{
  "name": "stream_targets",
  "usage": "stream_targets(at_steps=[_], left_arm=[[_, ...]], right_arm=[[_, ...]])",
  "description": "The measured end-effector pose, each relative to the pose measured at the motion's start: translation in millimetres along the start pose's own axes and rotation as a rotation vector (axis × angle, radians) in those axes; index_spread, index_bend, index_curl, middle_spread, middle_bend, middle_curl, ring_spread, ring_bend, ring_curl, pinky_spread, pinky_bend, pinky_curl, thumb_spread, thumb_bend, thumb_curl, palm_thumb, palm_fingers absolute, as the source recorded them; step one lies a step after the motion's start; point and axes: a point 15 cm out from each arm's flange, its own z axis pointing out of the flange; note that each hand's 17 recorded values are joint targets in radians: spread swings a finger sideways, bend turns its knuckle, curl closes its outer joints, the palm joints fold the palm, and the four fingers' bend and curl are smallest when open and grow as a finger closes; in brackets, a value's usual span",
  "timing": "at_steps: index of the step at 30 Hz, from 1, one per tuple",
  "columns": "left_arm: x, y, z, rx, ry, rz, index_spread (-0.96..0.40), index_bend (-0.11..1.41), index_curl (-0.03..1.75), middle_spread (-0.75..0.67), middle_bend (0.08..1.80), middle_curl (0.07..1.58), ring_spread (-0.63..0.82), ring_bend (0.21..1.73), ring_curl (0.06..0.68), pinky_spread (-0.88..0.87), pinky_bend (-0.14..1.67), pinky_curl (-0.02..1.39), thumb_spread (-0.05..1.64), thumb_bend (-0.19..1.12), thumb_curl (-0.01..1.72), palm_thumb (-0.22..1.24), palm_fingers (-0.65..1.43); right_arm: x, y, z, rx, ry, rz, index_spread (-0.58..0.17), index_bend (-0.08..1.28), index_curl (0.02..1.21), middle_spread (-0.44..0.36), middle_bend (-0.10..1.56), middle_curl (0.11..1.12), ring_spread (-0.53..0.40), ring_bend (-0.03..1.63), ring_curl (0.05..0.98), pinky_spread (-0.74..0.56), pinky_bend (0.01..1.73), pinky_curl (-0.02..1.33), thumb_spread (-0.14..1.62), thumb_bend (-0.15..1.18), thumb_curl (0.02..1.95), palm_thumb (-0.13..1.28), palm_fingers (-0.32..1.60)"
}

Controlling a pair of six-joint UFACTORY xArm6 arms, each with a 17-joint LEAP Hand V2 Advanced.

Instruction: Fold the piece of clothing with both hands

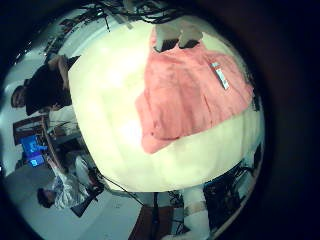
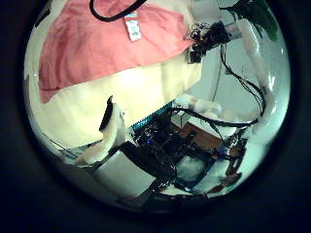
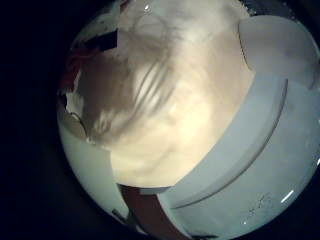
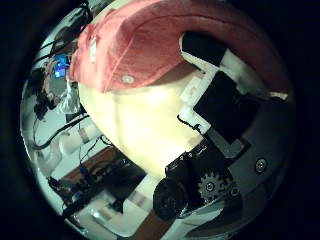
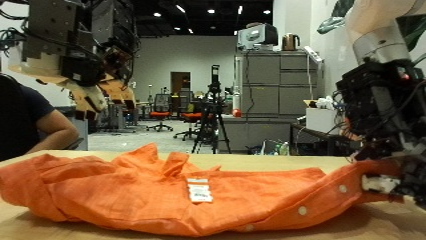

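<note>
Orange button-up cloth shirt (image 5: 200, 195) lies spread and rumpled across pale wooden tabletop (image 5: 27, 222), white label facing up. Right hand (image 5: 386, 150) down at shirt's end, fingers (image 5: 386, 185) resting on fabric edge; cannot tell if pinched. Left hand (image 5: 73, 55) raised above other end, fingers loosely hanging, holding nothing. Step looks like first grasp. Next: left hand descends to cloth, both pinch edges, lift together.

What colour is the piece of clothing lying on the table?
Orange, with a small white tag; the shirt shows best in the outside view.
</note>
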Motion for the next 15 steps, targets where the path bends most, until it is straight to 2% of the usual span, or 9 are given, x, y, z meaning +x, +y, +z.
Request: stream_targets(at_steps=[8, 11, 15], left_arm=[[-13, 9, 1, 0.004, 0.007, -0.014, 0.20, 0.14, 0.23, 0.42, 0.18, 0.27, 0.59, 0.42, 0.221, 0.54, 0.36, 0.32, 1.09, -0.02, 0.36, 0.60, -0.05], [-23, 19, 5, 0.000, 0.017, -0.034, 0.20, 0.14, 0.23, 0.42, 0.18, 0.27, 0.59, 0.42, 0.222, 0.54, 0.36, 0.32, 1.09, -0.02, 0.36, 0.60, -0.04], [-37, 32, 6, 0.010, 0.029, -0.054, 0.20, 0.14, 0.23, 0.42, 0.18, 0.27, 0.59, 0.42, 0.223, 0.54, 0.37, 0.32, 1.10, -0.02, 0.36, 0.60, -0.05]], right_arm=[[0, 39, -60, 0.061, 0.025, 0.012, -0.270, 1.04, 0.81, -0.161, 1.24, 0.79, -0.217, 1.34, 0.637, -0.29, 1.25, 0.72, 1.18, 0.07, 0.55, 1.08, 1.13], [-3, 36, -96, 0.118, 0.059, 0.005, -0.265, 1.05, 0.82, -0.160, 1.25, 0.80, -0.214, 1.35, 0.644, -0.28, 1.26, 0.74, 1.20, 0.05, 0.57, 1.08, 1.12], [-33, 19, -135, 0.170, 0.070, -0.061, -0.261, 1.06, 0.82, -0.160, 1.25, 0.81, -0.213, 1.36, 0.650, -0.27, 1.27, 0.75, 1.20, 0.04, 0.59, 1.09, 1.11]])
